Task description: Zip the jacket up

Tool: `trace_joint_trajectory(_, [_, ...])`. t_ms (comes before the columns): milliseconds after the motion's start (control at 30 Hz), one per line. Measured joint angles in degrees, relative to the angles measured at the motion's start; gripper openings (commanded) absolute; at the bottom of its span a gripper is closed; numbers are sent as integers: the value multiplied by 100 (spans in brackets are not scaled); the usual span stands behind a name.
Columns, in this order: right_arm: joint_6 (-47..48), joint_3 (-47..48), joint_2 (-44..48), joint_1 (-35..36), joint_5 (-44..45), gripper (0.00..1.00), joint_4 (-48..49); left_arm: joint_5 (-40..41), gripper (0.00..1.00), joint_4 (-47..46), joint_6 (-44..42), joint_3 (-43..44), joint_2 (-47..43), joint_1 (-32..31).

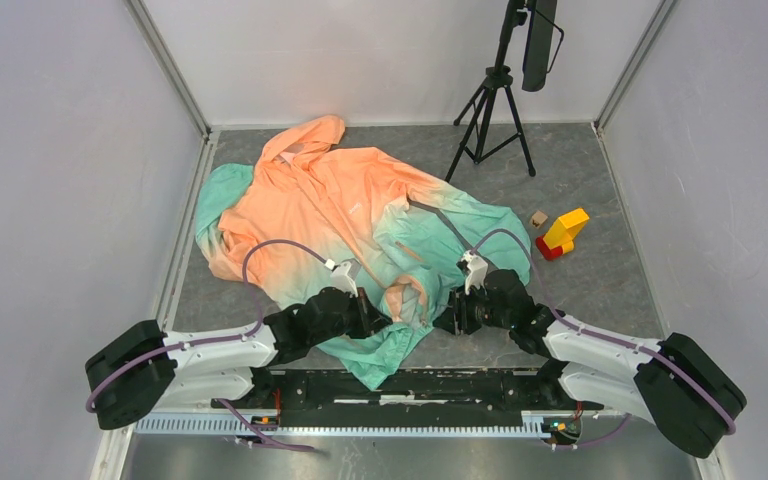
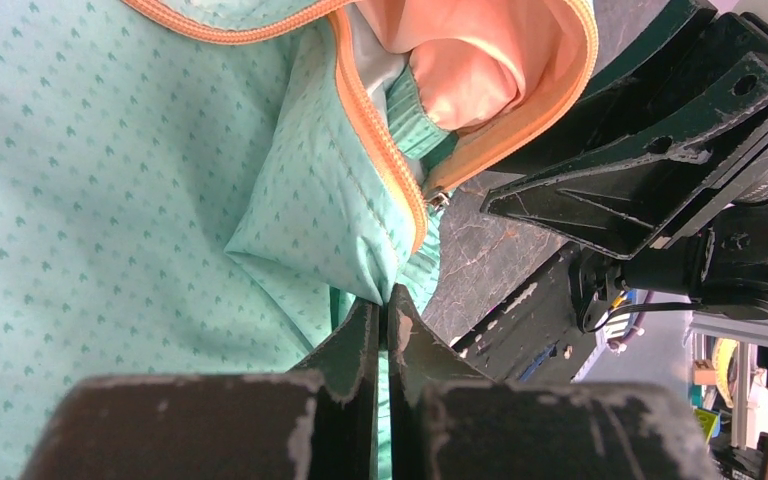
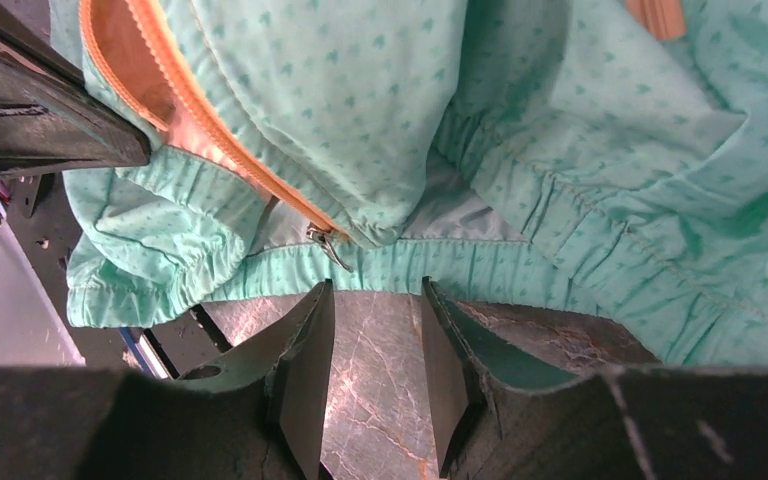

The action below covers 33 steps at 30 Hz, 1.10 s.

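From above, the jacket (image 1: 340, 210) lies open on the surface (image 1: 600, 270), its teal hem (image 1: 380, 365) nearest the arms, with the left gripper (image 1: 378, 320) and right gripper (image 1: 447, 320) both at it. Left wrist view: that gripper is pressed together, pinching the hem beside the orange zipper (image 2: 380, 160). Right wrist view: that gripper is spread just short of the zipper pull (image 3: 326, 243). Catching the pull seems the step in hand, so next it likely must advance and close.

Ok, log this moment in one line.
left gripper shut on jacket at hem | right gripper open, just short of zipper pull | jacket unzipped
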<state>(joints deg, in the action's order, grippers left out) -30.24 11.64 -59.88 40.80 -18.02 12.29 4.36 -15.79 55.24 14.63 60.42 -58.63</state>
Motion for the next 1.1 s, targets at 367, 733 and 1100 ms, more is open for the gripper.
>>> trace_joint_trajectory(367, [26,68,118,0,149,38,-92,0,2,-15,0,33,-11,0])
trace_joint_trajectory(733, [-83,68,-262,0,173,43,190,-50,2,-68,0,92,109,0])
trace_joint_trajectory(1100, [-328,66,-713,0,87,47,782,-70,2,-127,7,94,131,0])
